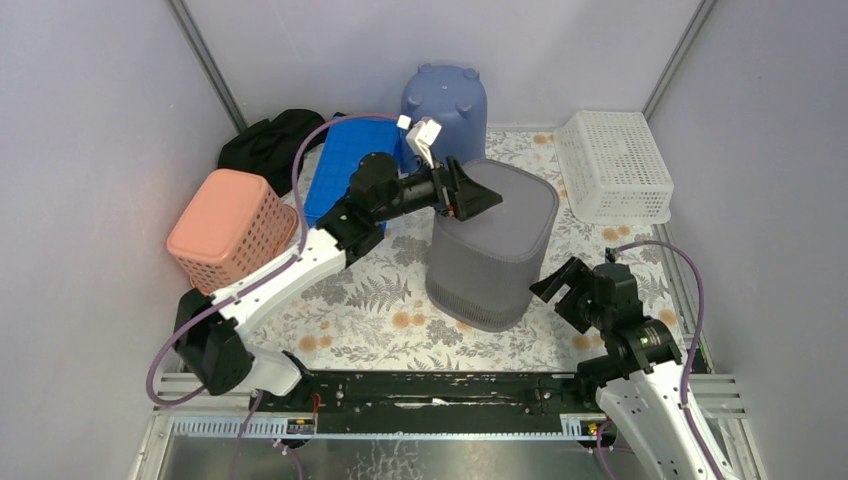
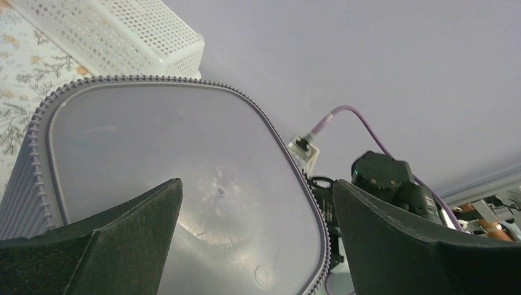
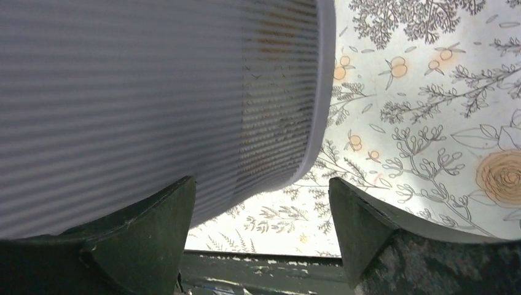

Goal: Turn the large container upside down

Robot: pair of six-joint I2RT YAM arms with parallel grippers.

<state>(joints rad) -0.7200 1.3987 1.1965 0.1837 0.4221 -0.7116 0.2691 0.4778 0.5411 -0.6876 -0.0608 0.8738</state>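
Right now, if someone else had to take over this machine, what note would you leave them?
Left gripper: open, holding nothing, poised at the flat top face of the grey container.
Right gripper: open, holding nothing, beside the container's lower right side.
Container: stands in the middle of the table, closed bottom up, rim down.
Done: the flip looks complete.
Left: probably only drawing both arms clear.
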